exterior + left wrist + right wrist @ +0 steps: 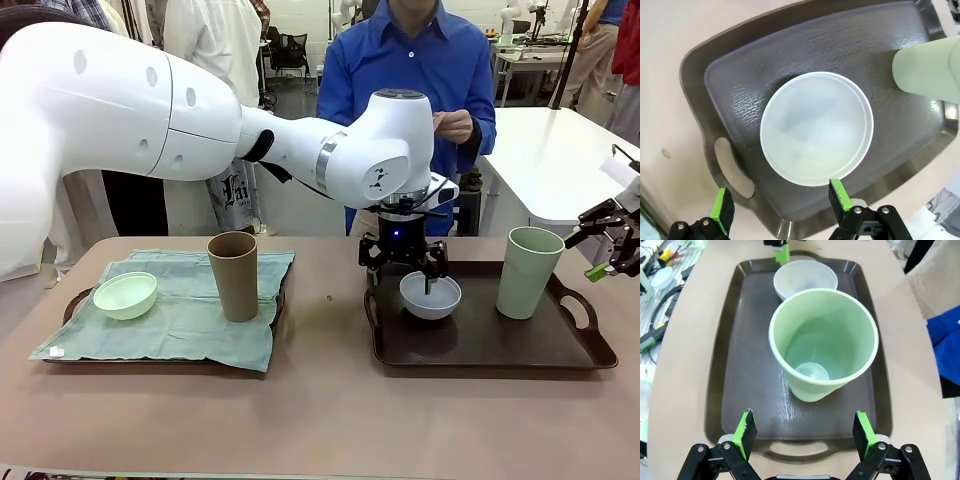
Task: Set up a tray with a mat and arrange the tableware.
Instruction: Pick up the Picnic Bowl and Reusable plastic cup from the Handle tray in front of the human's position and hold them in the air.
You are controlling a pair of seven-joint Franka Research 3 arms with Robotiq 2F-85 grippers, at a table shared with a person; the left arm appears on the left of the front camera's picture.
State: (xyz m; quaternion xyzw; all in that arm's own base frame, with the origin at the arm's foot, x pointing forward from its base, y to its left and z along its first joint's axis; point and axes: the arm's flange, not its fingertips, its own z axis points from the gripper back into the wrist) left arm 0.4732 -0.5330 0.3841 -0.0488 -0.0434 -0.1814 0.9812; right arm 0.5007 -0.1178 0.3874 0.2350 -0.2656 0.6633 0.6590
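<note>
Left hand (780, 196) is pointing down over the plain white bowl (816, 127), jaws apart; right hand (804, 430) is hovering, jaws apart.

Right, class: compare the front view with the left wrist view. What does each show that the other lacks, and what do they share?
Front view adds: a second tray under a green mat, holding a pale green bowl and a brown cup; a person in blue; the right gripper, open.
Left wrist view adds: a straight-down look into the white bowl, which is empty.
Both: the open left gripper, the white bowl, the tall pale green cup, the dark tray.
</note>
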